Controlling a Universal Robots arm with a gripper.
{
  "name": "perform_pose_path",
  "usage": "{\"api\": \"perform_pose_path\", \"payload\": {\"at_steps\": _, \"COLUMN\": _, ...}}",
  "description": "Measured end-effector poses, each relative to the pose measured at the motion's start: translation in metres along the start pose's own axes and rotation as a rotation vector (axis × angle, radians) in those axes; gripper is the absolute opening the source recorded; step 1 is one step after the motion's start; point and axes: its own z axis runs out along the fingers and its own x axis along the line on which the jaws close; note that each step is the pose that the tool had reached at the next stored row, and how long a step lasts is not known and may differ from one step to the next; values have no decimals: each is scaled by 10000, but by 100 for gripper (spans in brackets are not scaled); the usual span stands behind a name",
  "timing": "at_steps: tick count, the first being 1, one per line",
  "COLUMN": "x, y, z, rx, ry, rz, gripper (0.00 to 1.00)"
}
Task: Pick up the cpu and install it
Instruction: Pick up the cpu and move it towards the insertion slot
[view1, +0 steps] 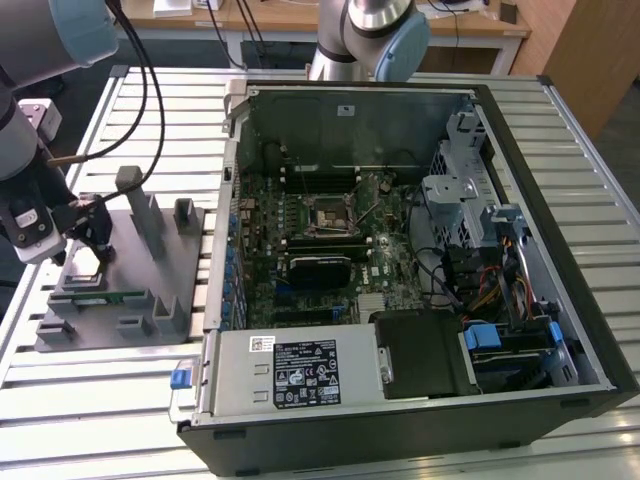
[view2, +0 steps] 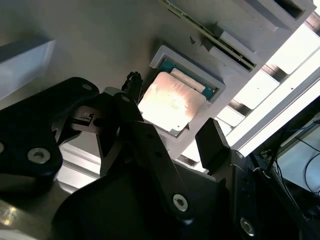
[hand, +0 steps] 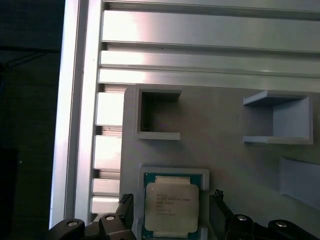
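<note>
The pincer (hand: 171, 216) hangs released, its jaws spread wide, right above the grey fixture plate (view1: 170, 285) that lies on the slatted worktop (view1: 100, 400). The cpu (hand: 171, 204) lies flat, silvery top up, in a shallow square recess near one edge of that plate. In the first wrist view one black finger (hand: 126, 210) stands to each of two opposite sides of the chip, with a gap between finger and chip, so nothing is gripped. A green memory stick (view1: 120, 295) lies in a slot elsewhere on the plate. Beside the plate, on the exterior view's right, stands the open computer case (view1: 520, 300).
</note>
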Motion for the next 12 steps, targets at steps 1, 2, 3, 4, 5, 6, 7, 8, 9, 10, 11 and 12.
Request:
{"api": "perform_pose_path", "payload": {"at_steps": 1, "x": 0, "y": 0, "z": 9, "rx": 0, "ry": -1, "rz": 0, "gripper": 70}}
{"api": "perform_pose_path", "payload": {"at_steps": 2, "x": 0, "y": -1, "z": 16, "rx": 0, "ry": 0, "rz": 1, "gripper": 70}}
{"api": "perform_pose_path", "payload": {"at_steps": 3, "x": 1, "y": -2, "z": 21, "rx": 1, "ry": 1, "rz": 0, "gripper": 70}}
{"api": "perform_pose_path", "payload": {"at_steps": 4, "x": 1, "y": -2, "z": 25, "rx": 1, "ry": 1, "rz": 0, "gripper": 69}}
{"api": "perform_pose_path", "payload": {"at_steps": 5, "x": 2, "y": -2, "z": 27, "rx": 1, "ry": 2, "rz": 1, "gripper": 69}}
{"api": "perform_pose_path", "payload": {"at_steps": 6, "x": 2, "y": -2, "z": 30, "rx": 0, "ry": 1, "rz": 1, "gripper": 62}}
{"api": "perform_pose_path", "payload": {"at_steps": 7, "x": 2, "y": -2, "z": 32, "rx": 1, "ry": 1, "rz": 0, "gripper": 62}}
{"api": "perform_pose_path", "payload": {"at_steps": 8, "x": 2, "y": -2, "z": 35, "rx": 1, "ry": 0, "rz": 0, "gripper": 62}}
{"api": "perform_pose_path", "payload": {"at_steps": 9, "x": 2, "y": -2, "z": 38, "rx": 0, "ry": 0, "rz": 0, "gripper": 62}}
{"api": "perform_pose_path", "payload": {"at_steps": 10, "x": 2, "y": -3, "z": 43, "rx": -1, "ry": -2, "rz": 0, "gripper": 62}}
{"api": "perform_pose_path", "payload": {"at_steps": 11, "x": 2, "y": -3, "z": 47, "rx": 0, "ry": -1, "rz": 0, "gripper": 62}}
{"api": "perform_pose_path", "payload": {"at_steps": 12, "x": 3, "y": -3, "z": 49, "rx": 0, "ry": 1, "rz": 1, "gripper": 62}}
